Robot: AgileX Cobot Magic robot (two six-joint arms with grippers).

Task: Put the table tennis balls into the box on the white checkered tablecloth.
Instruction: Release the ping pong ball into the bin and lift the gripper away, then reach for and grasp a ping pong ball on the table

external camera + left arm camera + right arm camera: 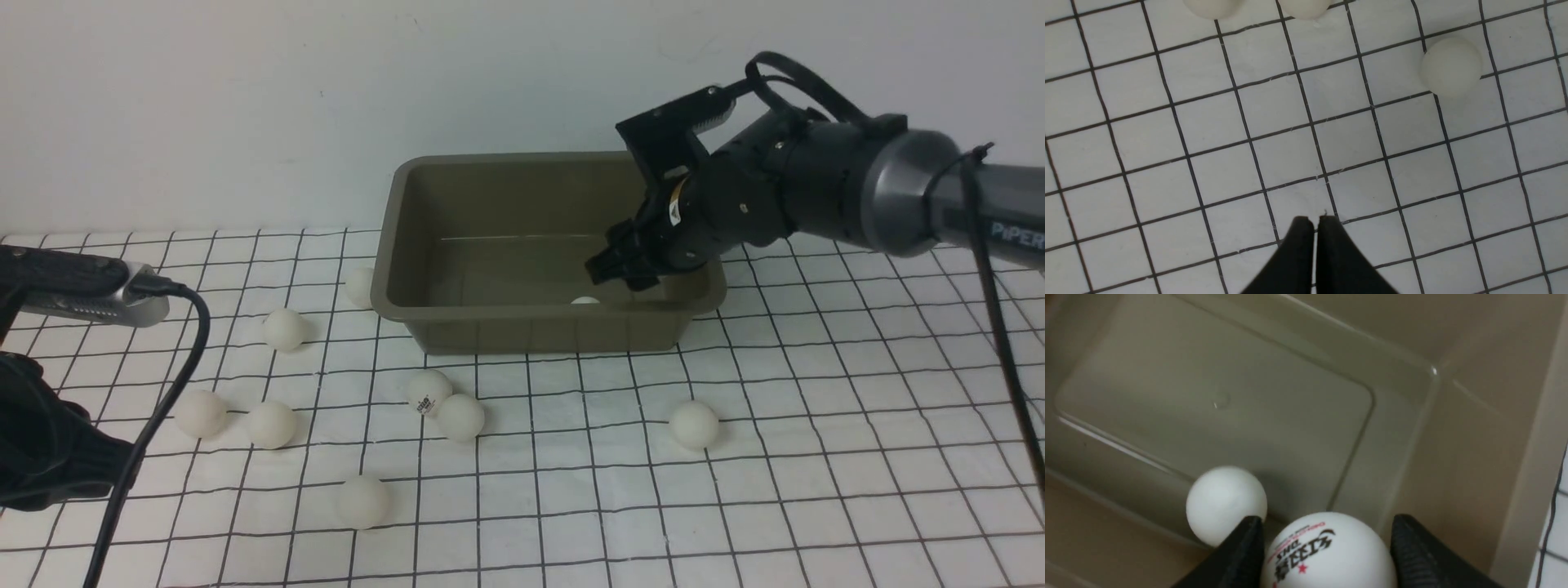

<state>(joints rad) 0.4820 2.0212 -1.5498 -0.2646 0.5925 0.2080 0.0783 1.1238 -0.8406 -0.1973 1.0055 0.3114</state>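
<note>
The left pincer [1316, 222] was closed, with nothing in it, over the checkered cloth [571, 506]. Next, four white balls [272, 425] lay spread out on the cloth, and one more [359, 287] sat right by the box's left side. Two balls [460, 417] sat together in front of the big green-gray box [547, 331]. Inside the box was one ball [1227, 505]. The right pincer [1329, 543] gripped a ball with writing [1329, 555] in the box's right part. Another ball [694, 425] lay in front, to the right.
</note>
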